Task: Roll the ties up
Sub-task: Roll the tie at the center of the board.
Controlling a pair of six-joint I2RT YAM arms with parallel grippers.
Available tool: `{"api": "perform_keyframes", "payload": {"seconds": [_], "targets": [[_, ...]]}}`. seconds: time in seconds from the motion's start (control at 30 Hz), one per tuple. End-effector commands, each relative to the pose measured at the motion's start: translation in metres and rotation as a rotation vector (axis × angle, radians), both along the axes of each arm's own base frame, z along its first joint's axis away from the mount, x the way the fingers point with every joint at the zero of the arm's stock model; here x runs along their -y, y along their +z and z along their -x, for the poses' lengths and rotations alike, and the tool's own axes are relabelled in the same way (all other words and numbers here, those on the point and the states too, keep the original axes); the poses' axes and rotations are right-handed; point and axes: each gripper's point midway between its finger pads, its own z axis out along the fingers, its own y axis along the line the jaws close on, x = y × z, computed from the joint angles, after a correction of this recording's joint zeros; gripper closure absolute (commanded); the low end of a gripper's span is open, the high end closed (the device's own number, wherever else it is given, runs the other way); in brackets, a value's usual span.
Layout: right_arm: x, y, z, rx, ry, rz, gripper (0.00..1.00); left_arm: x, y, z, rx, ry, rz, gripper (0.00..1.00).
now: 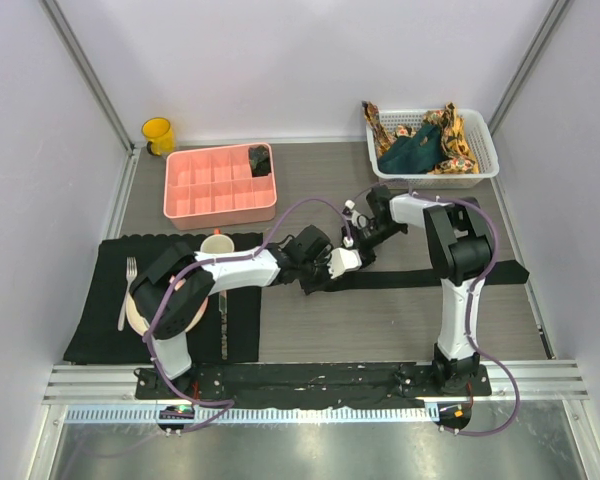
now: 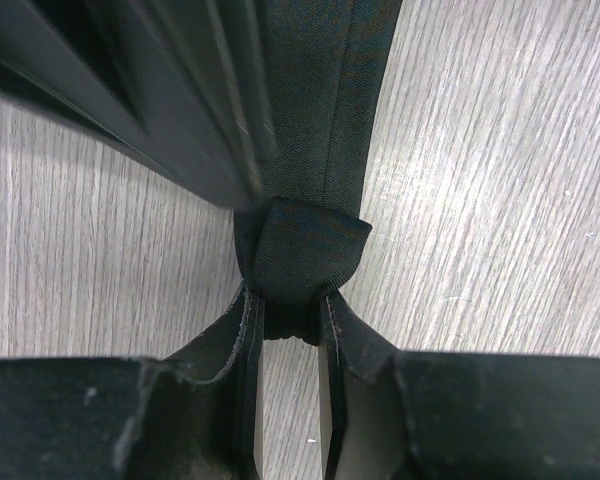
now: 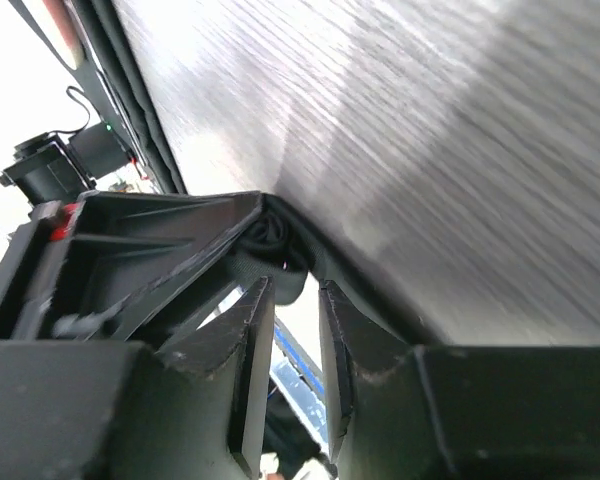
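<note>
A plain black tie lies flat across the table toward the right edge. Its left end is rolled into a small roll. My left gripper is shut on that roll, which sits between the fingertips in the left wrist view. My right gripper comes in from behind. In the right wrist view its jaws stand slightly apart with nothing between them, just short of the roll. A dark teal tie and orange patterned ties lie in the white basket.
A pink divided tray at the back holds a rolled black tie in one compartment. A yellow cup stands at the back left. A black mat at the left carries a plate, a fork and a mug.
</note>
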Motion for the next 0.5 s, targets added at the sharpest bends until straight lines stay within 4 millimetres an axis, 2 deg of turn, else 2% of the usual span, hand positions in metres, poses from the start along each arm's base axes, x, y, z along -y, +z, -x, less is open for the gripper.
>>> {"api": "perform_keyframes", "payload": {"seconds": [0.0, 0.07, 0.13, 0.23, 0.3, 0.4, 0.47], "targets": [[0.010, 0.031, -0.022, 0.159, 0.010, 0.011, 0.69, -0.028, -0.033, 0.014, -0.057, 0.019, -0.119, 0.88], [0.014, 0.024, -0.022, 0.160, 0.017, 0.042, 0.69, -0.027, -0.033, 0.013, -0.052, 0.013, -0.116, 0.88], [0.011, 0.022, -0.018, 0.120, 0.020, 0.019, 0.67, -0.027, -0.034, 0.013, -0.049, 0.007, -0.114, 0.88], [0.001, 0.027, -0.012, 0.061, 0.002, -0.023, 0.63, -0.027, -0.036, 0.011, -0.047, 0.011, -0.126, 0.88], [-0.004, 0.029, -0.001, 0.006, -0.008, -0.030, 0.62, -0.028, -0.036, 0.010, -0.044, 0.017, -0.129, 0.88], [-0.010, 0.032, 0.013, -0.041, -0.009, -0.040, 0.52, -0.029, -0.036, 0.009, -0.038, 0.022, -0.129, 0.88], [-0.009, 0.027, 0.018, -0.050, -0.007, -0.020, 0.50, -0.029, -0.036, 0.010, -0.042, 0.024, -0.126, 0.88]]}}
